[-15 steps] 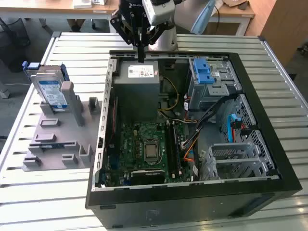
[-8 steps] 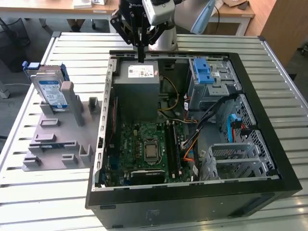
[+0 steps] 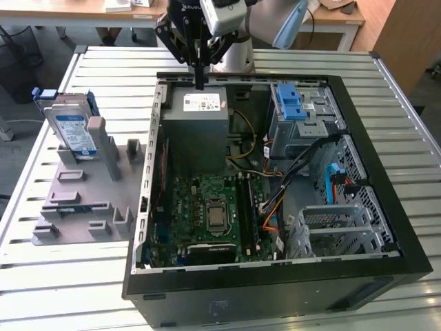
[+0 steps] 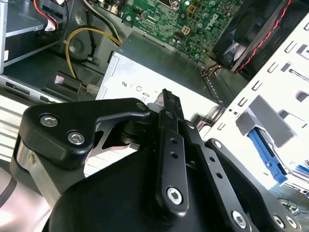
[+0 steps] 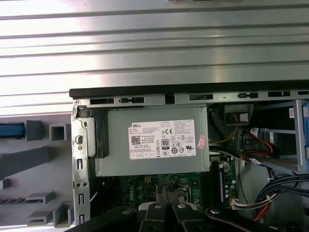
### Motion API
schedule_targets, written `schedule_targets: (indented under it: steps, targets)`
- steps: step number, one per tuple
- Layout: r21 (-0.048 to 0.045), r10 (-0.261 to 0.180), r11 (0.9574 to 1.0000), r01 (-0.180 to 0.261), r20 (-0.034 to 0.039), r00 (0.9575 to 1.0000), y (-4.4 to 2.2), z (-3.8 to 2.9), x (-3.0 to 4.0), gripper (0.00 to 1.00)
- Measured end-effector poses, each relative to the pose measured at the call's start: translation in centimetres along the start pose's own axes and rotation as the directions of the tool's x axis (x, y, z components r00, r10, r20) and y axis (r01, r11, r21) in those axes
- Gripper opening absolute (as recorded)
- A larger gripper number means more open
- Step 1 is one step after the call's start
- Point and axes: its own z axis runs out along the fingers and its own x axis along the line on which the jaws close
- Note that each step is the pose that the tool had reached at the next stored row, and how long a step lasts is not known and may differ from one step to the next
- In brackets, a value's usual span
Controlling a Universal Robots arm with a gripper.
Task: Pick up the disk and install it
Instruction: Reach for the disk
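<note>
On the slatted counter (image 3: 69,289), the open case (image 3: 275,293) holds a green board (image 3: 207,207) and a metal cage (image 3: 337,231) nearest, with a grey box (image 3: 196,134) and a blue bracket (image 3: 291,103) farther back. Outside the case, at the exterior view's left, the disk (image 3: 74,131) stands upright in a grey rack (image 3: 76,200). Farthest, the claw (image 3: 199,83) hangs just over the grey box, pressed together and pinching nothing.

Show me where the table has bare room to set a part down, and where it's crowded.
Bare slats: the corner of the table at the exterior view's bottom left, past the grey holder, and the strip on the exterior view's right of the computer case. Crowded: the holder, with the disk standing in it, and inside the case, full of cables.
</note>
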Motion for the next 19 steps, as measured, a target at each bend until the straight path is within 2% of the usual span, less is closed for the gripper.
schedule_targets:
  steps: [17,19]
  targets:
    - [0.0001,0.0,1.0,0.0,-0.0001,1.0,-0.09,-0.04,1.35,0.11]
    - [0.003,0.0,1.0,0.0,0.0001,1.0,-0.09,-0.04,1.41,0.11]
